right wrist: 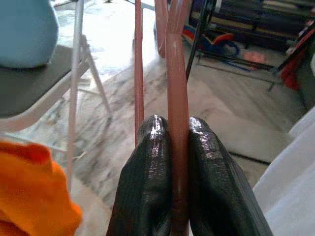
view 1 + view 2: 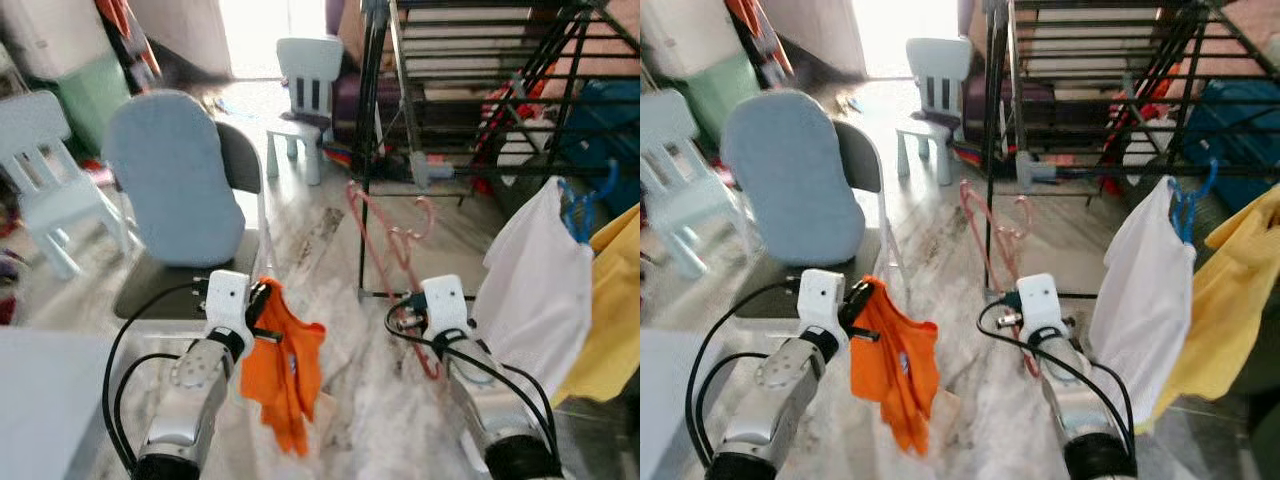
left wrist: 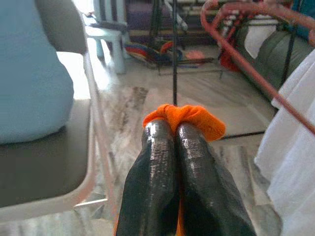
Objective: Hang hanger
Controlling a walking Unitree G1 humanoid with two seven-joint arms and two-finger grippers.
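Marble-patterned floor (image 2: 350,400) runs from under the robot out to a bright doorway at the far end of a cluttered room. Nearest, the left gripper (image 3: 173,129) has its two black fingers pressed together on a pinch of orange cloth (image 2: 288,372), which hangs limp below it, just right of the left arm. On the right, the right gripper (image 1: 178,129) is clamped on one bar of a pink hanger (image 2: 392,250); the hanger rises up and away from the fingers, its hook end in front of the lower part of a black drying rack (image 2: 470,90). Close on the right, a white garment (image 2: 535,290) hangs from a blue hanger (image 2: 580,212), with a yellow garment (image 2: 612,300) beside it at the right edge. Left of the arms stands a folding chair (image 2: 165,285) whose back is covered by a pale blue cushion (image 2: 172,180). Farther off, a small pale child's chair (image 2: 305,105) stands near the rack, and another pale chair (image 2: 45,195) sits at the far left.
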